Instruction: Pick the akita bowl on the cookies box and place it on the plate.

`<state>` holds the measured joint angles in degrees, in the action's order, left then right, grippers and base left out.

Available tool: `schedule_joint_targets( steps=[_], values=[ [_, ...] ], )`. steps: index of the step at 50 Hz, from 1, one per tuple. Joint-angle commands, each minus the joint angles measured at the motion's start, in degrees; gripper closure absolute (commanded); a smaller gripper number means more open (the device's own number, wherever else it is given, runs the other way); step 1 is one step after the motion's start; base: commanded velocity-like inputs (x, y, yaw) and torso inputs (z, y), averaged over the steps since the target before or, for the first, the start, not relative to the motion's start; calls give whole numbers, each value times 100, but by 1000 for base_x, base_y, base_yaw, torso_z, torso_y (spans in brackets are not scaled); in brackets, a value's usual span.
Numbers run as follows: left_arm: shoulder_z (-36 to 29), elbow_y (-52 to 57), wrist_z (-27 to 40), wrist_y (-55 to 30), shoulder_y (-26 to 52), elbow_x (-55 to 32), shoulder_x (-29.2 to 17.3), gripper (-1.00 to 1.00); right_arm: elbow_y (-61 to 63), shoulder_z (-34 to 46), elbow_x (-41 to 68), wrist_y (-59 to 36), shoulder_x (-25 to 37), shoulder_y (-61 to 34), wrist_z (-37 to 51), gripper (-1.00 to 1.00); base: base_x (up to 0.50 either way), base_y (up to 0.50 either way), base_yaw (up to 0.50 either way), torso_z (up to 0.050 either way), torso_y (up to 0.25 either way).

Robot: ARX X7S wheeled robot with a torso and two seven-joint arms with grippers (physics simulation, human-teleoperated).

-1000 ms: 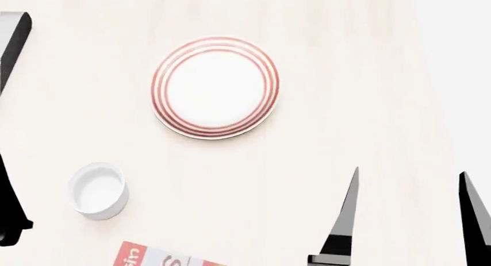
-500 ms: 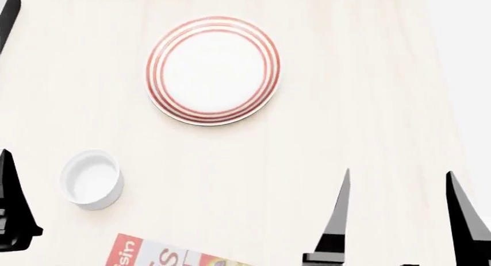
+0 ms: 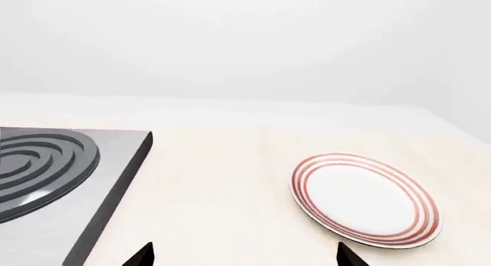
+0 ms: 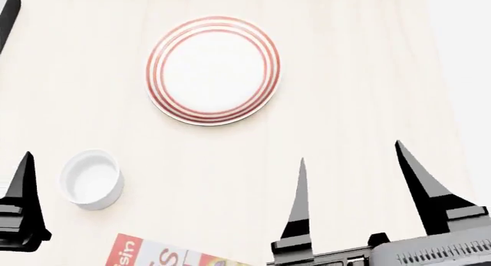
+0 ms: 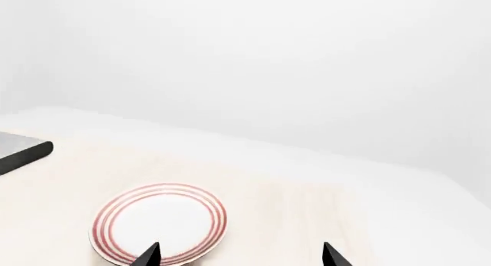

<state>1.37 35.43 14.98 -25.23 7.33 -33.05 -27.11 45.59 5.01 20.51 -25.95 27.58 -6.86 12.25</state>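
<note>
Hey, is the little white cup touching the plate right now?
Apart. The head view shows the cup sitting well away from the plate, with bare table between them.

Right gripper (image 4: pixel 353 174) at five o'clock, fingers spread wide, empty, pointing toward twelve. Left gripper (image 3: pixel 241 255) at eight o'clock, likewise spread.

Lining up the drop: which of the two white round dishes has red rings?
The plate, wide and shallow, farther up the table; the small cup near the left gripper is plain white.
</note>
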Motion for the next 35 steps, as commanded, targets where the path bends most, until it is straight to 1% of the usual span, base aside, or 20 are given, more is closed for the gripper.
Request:
schedule_joint_targets(
  steps=[1, 7, 9, 12, 17, 18, 21, 24, 26, 29, 34, 35],
  values=[
    [-76, -20, -378, -487, 410, -484, -398, -100, 478, 142, 687, -1325, 492, -685, -254, -100, 0, 0, 0, 0, 0],
    [121, 59, -459, -553, 509, -879, -452, -100, 860, 222, 1256, -2145, 769, -1230, -412, -100, 0, 0, 0, 0, 0],
    [113, 59, -471, -544, 511, -870, -460, -100, 931, 89, 1742, -2344, 817, -1364, -569, -100, 0, 0, 0, 0, 0],
    [101, -15, -459, -595, 580, -893, -468, -100, 1056, -19, 2647, -3020, 968, -1816, -641, -100, 0, 0, 0, 0, 0],
    [89, -37, -445, -594, 573, -883, -462, -100, 1086, -57, 3517, -3688, 1096, -2370, -552, -100, 0, 0, 0, 0, 0],
    [87, -33, -435, -595, 573, -879, -461, -100, 1073, -60, 3823, -3932, 1133, -2585, -486, -100, 0, 0, 0, 0, 0],
    [74, -33, -426, -602, 572, -872, -465, -100, 1127, -136, 4411, -4266, 1173, -2931, -238, -100, 0, 0, 0, 0, 0],
    [52, -67, -432, -579, 544, -863, -436, -100, 1194, -175, 5384, -4608, 1286, -3360, 150, -100, 0, 0, 0, 0, 0],
    [33, -57, -436, -561, 516, -839, -433, -100, 1164, -176, 5739, -4650, 1318, -3474, 303, -100, 0, 0, 0, 0, 0],
    [66, -53, -423, -582, 531, -890, -444, -100, 1156, -116, 5998, -4696, 1359, -3570, 405, -100, 0, 0, 0, 0, 0],
    [49, -43, -404, -594, 550, -868, -464, -100, 1140, 292, 6514, -5007, 1427, -3936, 633, -100, 0, 0, 0, 0, 0],
    [42, -46, -406, -583, 548, -853, -462, -100, 1031, 446, 6846, -5093, 1451, -4124, 902, -100, 0, 0, 0, 0, 0]
  ],
)
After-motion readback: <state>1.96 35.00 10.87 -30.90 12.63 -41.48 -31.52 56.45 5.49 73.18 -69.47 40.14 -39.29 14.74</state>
